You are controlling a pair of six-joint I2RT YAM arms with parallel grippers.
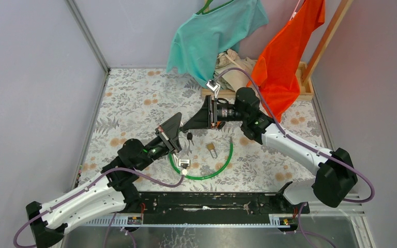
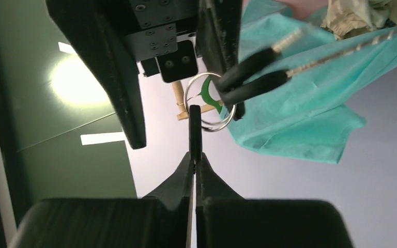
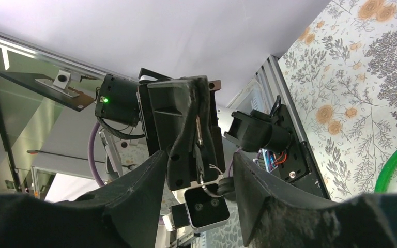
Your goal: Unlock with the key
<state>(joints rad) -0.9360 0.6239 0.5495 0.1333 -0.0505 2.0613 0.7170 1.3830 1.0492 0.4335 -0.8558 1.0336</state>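
Observation:
My left gripper [image 1: 178, 129] [image 2: 195, 155] is shut on the black head of a key [image 2: 195, 126], seen edge-on at the fingertips. A silver ring [image 2: 210, 103] joins it to two black-headed, silver-bladed keys [image 2: 253, 77], which dangle free [image 1: 189, 137]. My right gripper [image 1: 188, 125] [image 3: 199, 155] is open. Its fingers [image 2: 103, 72] stand on either side of the left fingertips and the ring without touching the keys. A thin silver blade [image 3: 198, 129] shows in the left gripper's seam. The small brass-coloured padlock [image 1: 212, 149] lies on the floral table, apart from both grippers.
A green hoop [image 1: 222, 166] [image 3: 393, 165] lies on the table around the padlock. A teal shirt [image 1: 212, 36] and an orange garment [image 1: 289, 46] hang from a wooden rack [image 1: 305, 77] at the back, with beige cloth [image 1: 235, 64] below. Grey walls close in left and right.

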